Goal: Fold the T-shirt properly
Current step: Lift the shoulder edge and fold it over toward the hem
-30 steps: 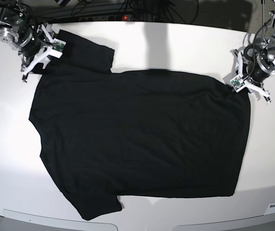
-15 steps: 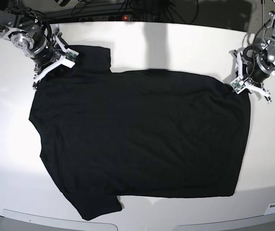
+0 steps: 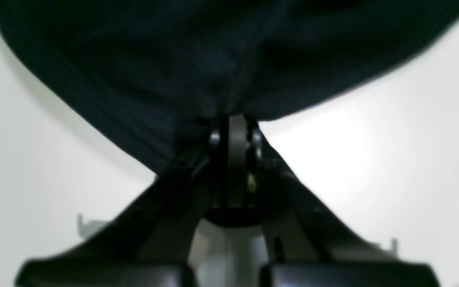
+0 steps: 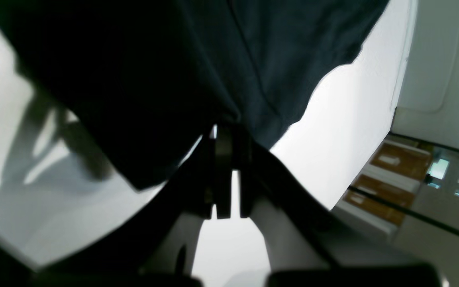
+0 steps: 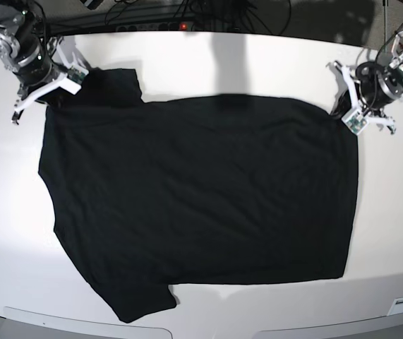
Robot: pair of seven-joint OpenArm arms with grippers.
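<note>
The black T-shirt (image 5: 201,191) lies spread on the white table (image 5: 208,63), plain side up, one sleeve at the front left and one at the far left. At its far-left corner my right gripper (image 5: 58,95) is shut on the cloth. The right wrist view shows the jaws (image 4: 227,127) pinching a bunched fold of the T-shirt (image 4: 197,59). My left gripper (image 5: 346,113) grips the far-right corner. In the left wrist view it is shut (image 3: 233,121) on the dark cloth (image 3: 213,52), which hangs lifted off the table.
A power strip with cables (image 5: 180,26) runs along the table's back edge. White plastic parts line the front edge (image 5: 81,323). Beyond the table edge, the right wrist view shows shelves with brown boxes (image 4: 397,159).
My right gripper has closed on the far-left corner. My left gripper has moved slightly back with its corner, and the far edge is straighter.
</note>
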